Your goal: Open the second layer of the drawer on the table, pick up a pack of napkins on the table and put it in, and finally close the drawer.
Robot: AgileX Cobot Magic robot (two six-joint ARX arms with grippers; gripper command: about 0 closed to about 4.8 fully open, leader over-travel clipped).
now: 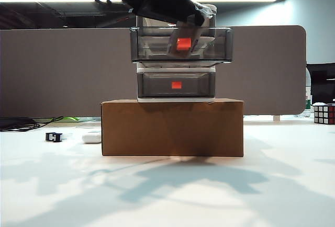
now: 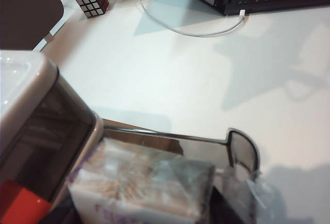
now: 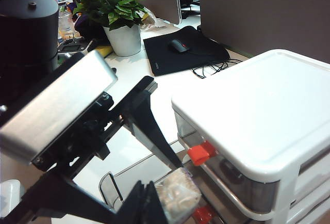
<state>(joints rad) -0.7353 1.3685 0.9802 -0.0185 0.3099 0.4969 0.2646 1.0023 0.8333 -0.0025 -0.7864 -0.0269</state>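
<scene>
Second layer seen pulled out, frame centre; pack of napkins lowered in by left gripper, fingers spread, grip uncertain. Right gripper seen. Closing left.

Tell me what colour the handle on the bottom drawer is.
Red-orange. The bottom drawer's handle shows best in the exterior view, against the smoky grey drawer front.

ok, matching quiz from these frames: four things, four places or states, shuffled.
1 middle drawer
2 bottom drawer
3 napkins
4 box

a under the cabinet
b at the left gripper
c pulled out
d pushed in

Pairs: 1-c, 2-d, 3-b, 4-a. The left gripper is over the middle drawer; the right gripper is in view.
</scene>
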